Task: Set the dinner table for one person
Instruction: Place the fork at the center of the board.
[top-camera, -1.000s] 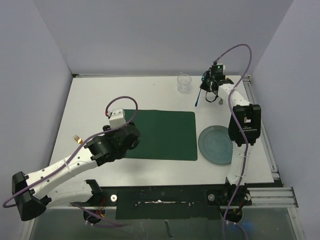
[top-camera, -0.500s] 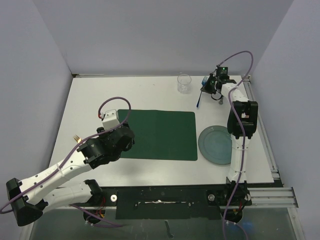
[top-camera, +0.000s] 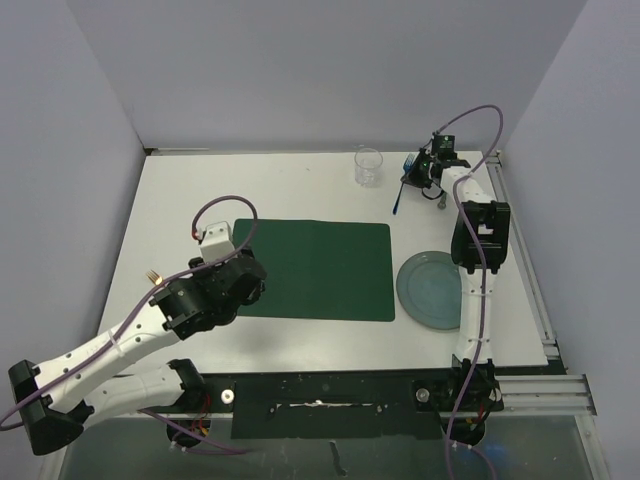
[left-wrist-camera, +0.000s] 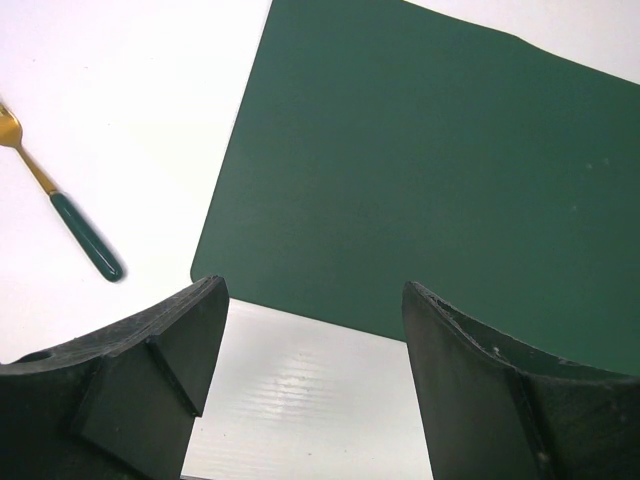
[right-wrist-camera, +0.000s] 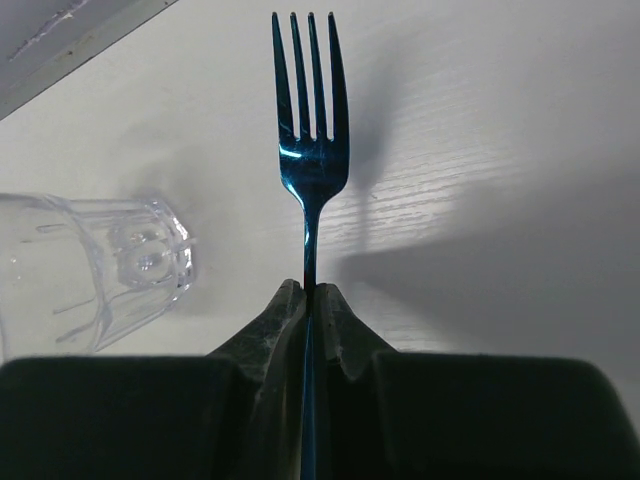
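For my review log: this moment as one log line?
left end effector: open, above placemat corner | right end effector: shut on blue fork | plate: beside placemat

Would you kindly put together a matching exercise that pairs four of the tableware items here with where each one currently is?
Things:
1. shiny blue metal fork
2. gold fork with a dark green handle
3. clear glass tumbler
4. round grey-blue plate

Places:
A. lying on the white table, left of the dark green rectangular placemat
B. clamped in the right gripper
C. flat on the table, right of the placemat
D. standing near the table's far edge

Pairs: 1-B, 2-A, 3-D, 4-C.
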